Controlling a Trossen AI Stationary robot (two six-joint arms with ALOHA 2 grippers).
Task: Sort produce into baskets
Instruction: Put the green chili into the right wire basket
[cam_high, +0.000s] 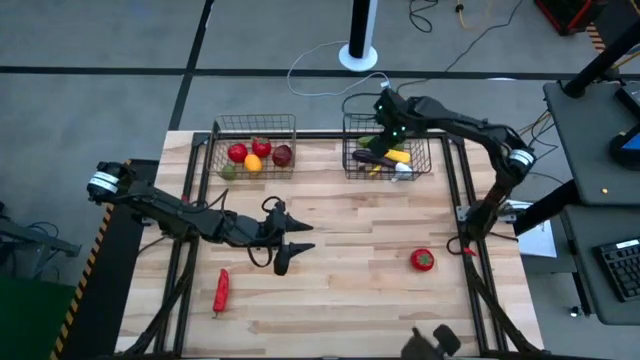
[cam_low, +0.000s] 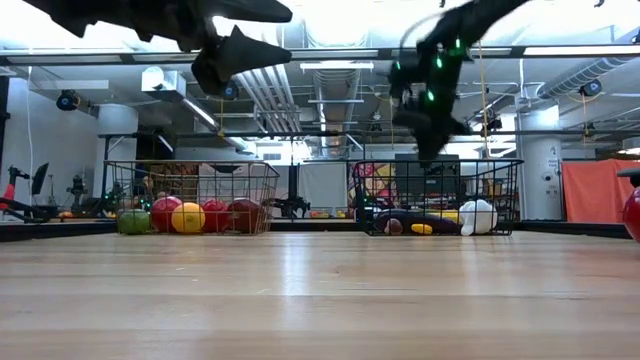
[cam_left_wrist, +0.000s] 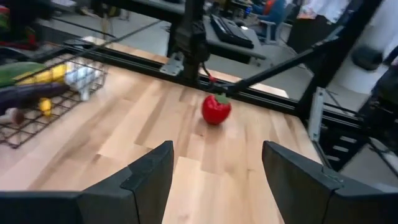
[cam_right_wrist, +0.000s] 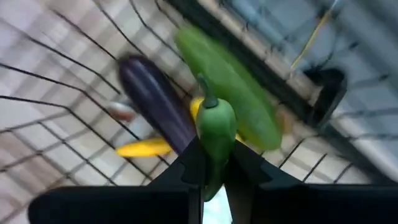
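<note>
Right end effector (cam_right_wrist: 211, 163) pinches green pepper (cam_right_wrist: 216, 127) above right basket (cam_high: 436, 160); early release risks bounce-out. Left end effector (cam_left_wrist: 214, 177) spread.

two dark jointed arms, silver wrist collars, green indicator lights

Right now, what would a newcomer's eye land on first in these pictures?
The right gripper, pinching a small green pepper above the right basket of long vegetables. The left basket holds round fruits, and a red tomato and a red chili lie loose on the table.
</note>
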